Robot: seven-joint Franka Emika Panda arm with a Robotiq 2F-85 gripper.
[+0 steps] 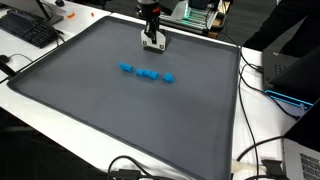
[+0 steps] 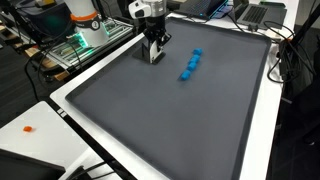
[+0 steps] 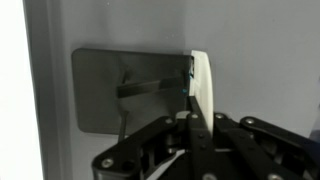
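Note:
My gripper (image 1: pixel 152 42) hangs low over the far edge of a large grey mat (image 1: pixel 120 120), which shows in both exterior views (image 2: pixel 180 120). It is shut on a thin white flat piece (image 3: pixel 203 85) that stands on edge between the fingers, at or just above the mat; contact cannot be told. In an exterior view the gripper (image 2: pixel 155 52) is at the mat's back left. A short row of small blue blocks (image 1: pixel 147 73) lies mid-mat, apart from the gripper, and shows in both exterior views (image 2: pixel 190 65).
A white table rim (image 1: pixel 250 120) surrounds the mat. A black keyboard (image 1: pixel 30 30) lies at one corner. Cables (image 1: pixel 255 150) and a dark device (image 1: pixel 295 70) sit along one side. A small orange item (image 2: pixel 28 128) lies on the white surface.

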